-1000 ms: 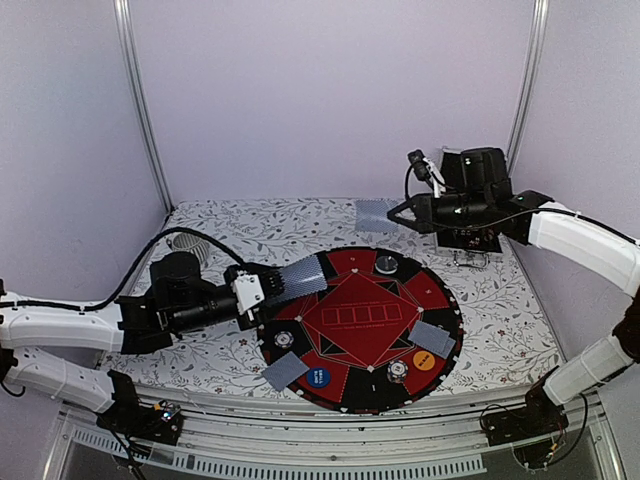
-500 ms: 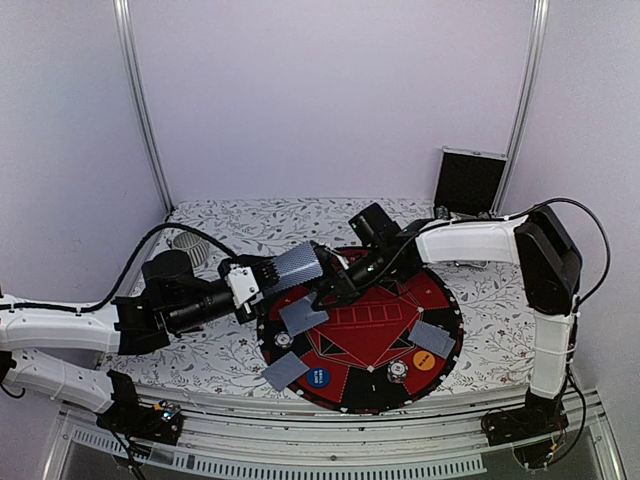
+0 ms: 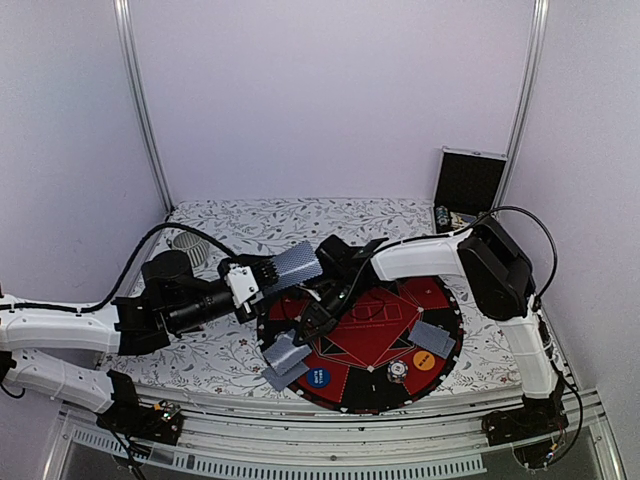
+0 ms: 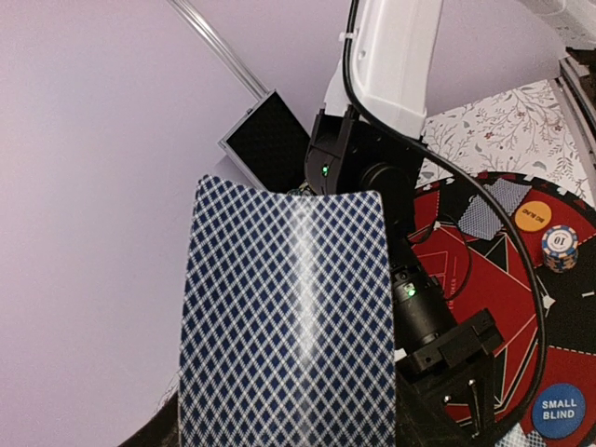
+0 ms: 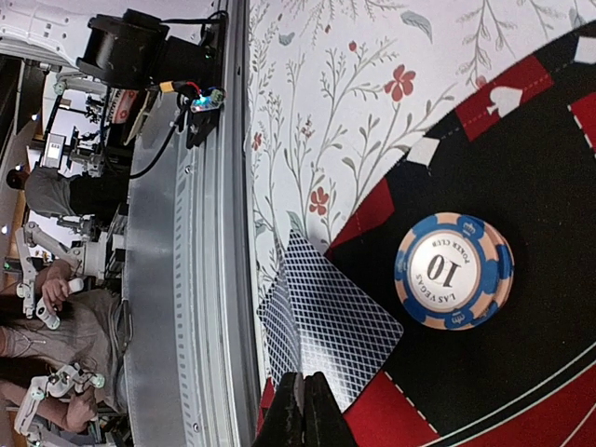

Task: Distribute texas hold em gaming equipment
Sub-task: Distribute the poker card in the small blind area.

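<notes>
Top view: left gripper (image 3: 272,275) clamped on a deck of cards (image 3: 295,264), held off the table (image 3: 230,355) just over the far-left edge of the round red-and-black mat (image 3: 455,320). Right gripper (image 3: 303,322) reached across the mat to its near-left part, right over a face-down card (image 3: 290,350) that overlapped a second card (image 3: 280,373) at the mat's rim. One more card (image 3: 432,338) lay on the near-right part, with the orange disc (image 3: 424,360) just beside it, a chip stack (image 3: 397,371) and the blue disc (image 3: 318,377) along the near rim. Grey cup (image 3: 188,243) sat far left, black case (image 3: 470,180) stood far right. Left wrist view: deck back (image 4: 289,317) filled the foreground, its gripper's fingers hidden behind it; beyond were the right arm (image 4: 386,56), the orange disc (image 4: 533,216), chips (image 4: 559,249) and the blue disc (image 4: 559,410). Right wrist view: fingers (image 5: 292,410) pressed nearly together at the card's (image 5: 340,321) near edge; could not tell whether the card was pinched. A "10" chip (image 5: 453,270) lay near it on the mat (image 5: 521,363)
</notes>
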You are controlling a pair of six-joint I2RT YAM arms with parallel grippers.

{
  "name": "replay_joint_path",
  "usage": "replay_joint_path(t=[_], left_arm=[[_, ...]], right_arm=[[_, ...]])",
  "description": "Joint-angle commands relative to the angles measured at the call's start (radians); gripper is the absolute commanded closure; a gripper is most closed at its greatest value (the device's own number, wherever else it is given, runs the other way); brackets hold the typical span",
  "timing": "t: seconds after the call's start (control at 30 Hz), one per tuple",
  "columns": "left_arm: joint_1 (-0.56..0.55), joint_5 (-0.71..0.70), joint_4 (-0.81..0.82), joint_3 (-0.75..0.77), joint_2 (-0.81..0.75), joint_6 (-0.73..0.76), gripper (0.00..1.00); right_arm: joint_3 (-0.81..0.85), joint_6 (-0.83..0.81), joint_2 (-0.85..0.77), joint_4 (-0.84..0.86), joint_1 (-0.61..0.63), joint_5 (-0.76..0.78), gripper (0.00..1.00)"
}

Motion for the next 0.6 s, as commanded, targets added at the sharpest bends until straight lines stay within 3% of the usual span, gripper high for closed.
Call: replay_joint_path(t=[0.0, 0.57], left_arm=[[-0.012, 0.000, 0.033, -0.007, -0.014, -0.001, 0.48], [-0.014, 0.007, 0.026, -0.003, -0.013, -0.001, 0.48]], right_arm=[[0.045, -0.074, 0.048, -0.103, 0.009, -0.005, 0.98], [0.079, -0.025, 0.117, -0.077, 0.024, 0.000, 0.97]])
